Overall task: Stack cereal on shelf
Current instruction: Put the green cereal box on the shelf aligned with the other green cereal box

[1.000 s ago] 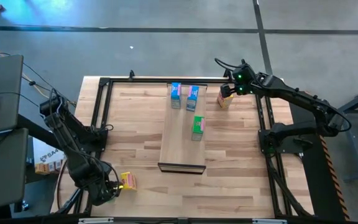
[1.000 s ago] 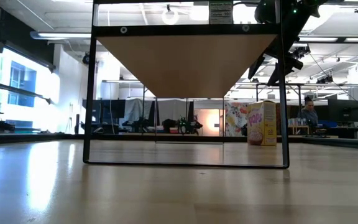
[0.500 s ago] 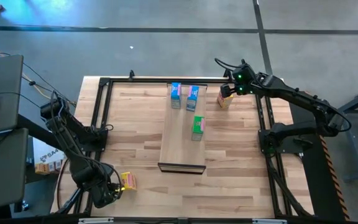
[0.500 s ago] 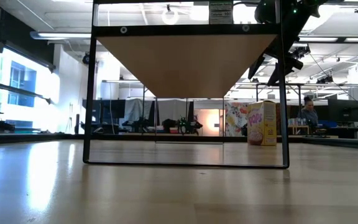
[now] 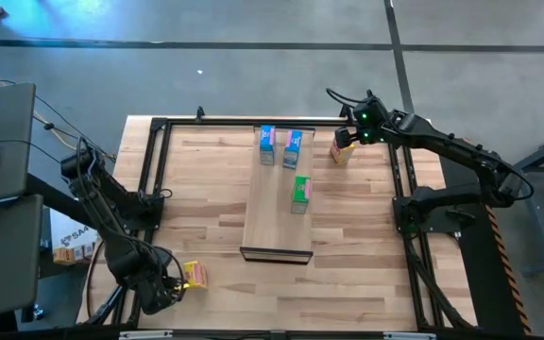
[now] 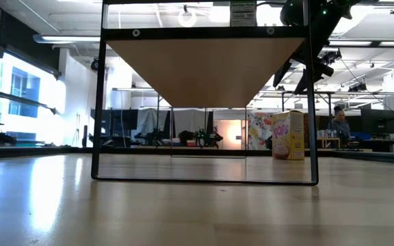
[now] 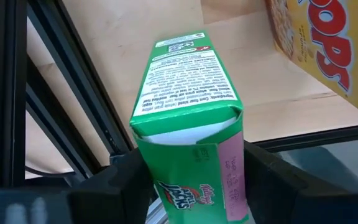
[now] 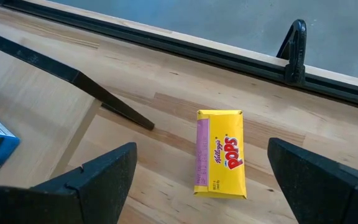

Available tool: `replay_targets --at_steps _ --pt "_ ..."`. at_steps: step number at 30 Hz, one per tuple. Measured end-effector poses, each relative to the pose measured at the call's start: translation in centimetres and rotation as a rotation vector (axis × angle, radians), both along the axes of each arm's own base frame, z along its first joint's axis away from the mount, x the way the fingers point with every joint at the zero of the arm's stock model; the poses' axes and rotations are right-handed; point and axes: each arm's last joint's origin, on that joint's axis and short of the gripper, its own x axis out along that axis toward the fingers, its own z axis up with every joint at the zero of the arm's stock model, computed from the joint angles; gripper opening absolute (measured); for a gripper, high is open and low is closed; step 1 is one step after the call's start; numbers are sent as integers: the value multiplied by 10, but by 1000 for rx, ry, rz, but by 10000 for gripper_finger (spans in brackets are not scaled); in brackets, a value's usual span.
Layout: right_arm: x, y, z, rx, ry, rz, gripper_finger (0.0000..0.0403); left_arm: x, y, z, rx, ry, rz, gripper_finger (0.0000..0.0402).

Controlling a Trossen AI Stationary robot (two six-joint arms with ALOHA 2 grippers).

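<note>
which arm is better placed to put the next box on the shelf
Left, probably. Its gripper already has a green box between its fingers at the table's near-left corner. The right gripper hangs open above a yellow box beside the shelf, with nothing held.

Green cereal box [image 7: 188,118], white print; yellow box [image 8: 220,153], red "POPS" lettering

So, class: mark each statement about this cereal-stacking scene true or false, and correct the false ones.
1. Three boxes stand on the shelf. True.
2. Both blue boxes are on the shelf. True.
3. The right gripper grips a yellow box. False: its jaws are open above the box.
4. The left gripper has a green box between its jaws. True.
5. The left gripper is over the shelf. False: it is at the table's near left corner.
</note>
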Motion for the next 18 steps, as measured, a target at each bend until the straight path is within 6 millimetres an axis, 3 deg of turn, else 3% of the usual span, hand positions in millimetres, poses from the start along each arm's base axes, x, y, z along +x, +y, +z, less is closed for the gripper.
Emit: replay_targets --at_steps 5,10,14,18 --pt "0 0 0 0 0 0 357 -1 5 9 -33 -21 9 185" --pt "0 0 0 -3 2 -3 357 -9 20 33 -116 -84 -8 184" --pt "0 0 0 -9 7 -9 357 -23 42 62 -233 -179 -17 184" --pt "0 0 0 -9 7 -8 357 -40 75 93 -310 -390 27 184"
